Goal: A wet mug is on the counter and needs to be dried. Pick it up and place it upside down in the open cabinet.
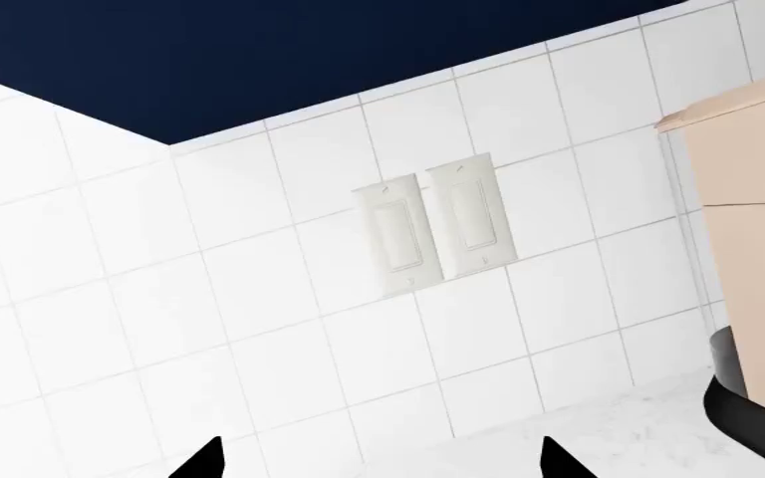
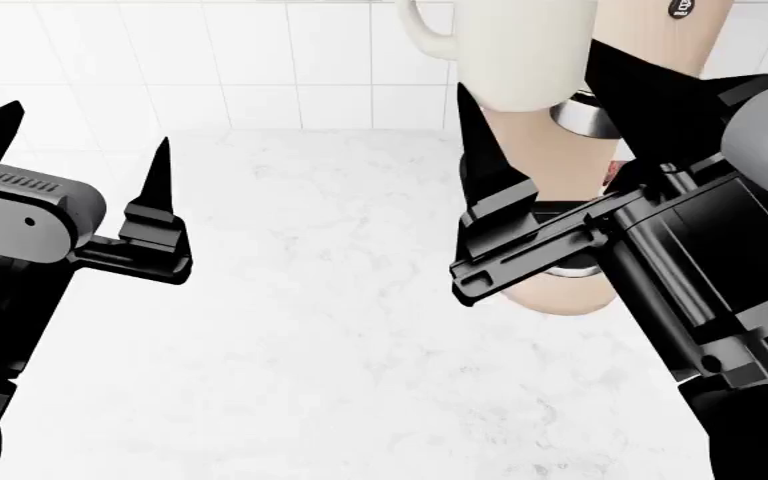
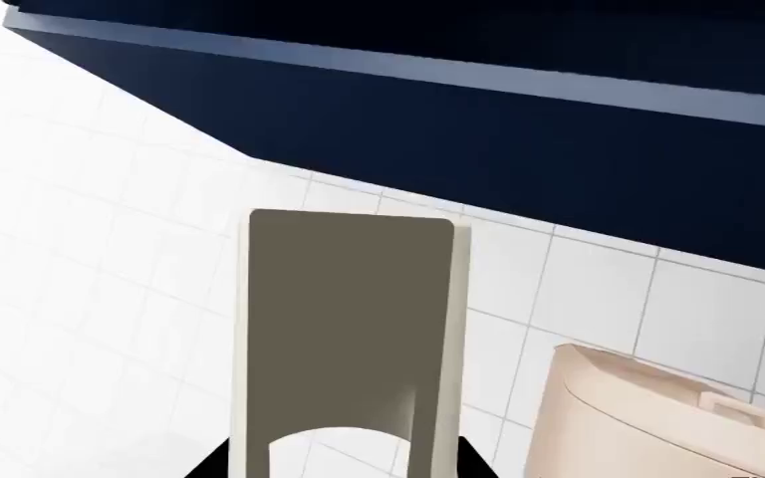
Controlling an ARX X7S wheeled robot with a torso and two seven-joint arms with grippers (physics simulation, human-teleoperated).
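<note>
Cream-white, the mug (image 2: 518, 50) sits at the head view's top centre, gripped between the right gripper's (image 2: 544, 130) fingers above the marble counter (image 2: 331, 330), while the left gripper (image 2: 84, 165) hangs spread and empty at left.

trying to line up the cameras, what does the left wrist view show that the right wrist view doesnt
Only the left wrist view shows the pair of wall switches on the tiles and a strip of the counter below them. It also shows the tips of the left pincer, spread apart with nothing between them.

Only the right wrist view shows the mug, seen close up between the tips of the right pincer.

Both show the white tiled wall, the dark blue cabinet above it, and part of the beige coffee machine.
</note>
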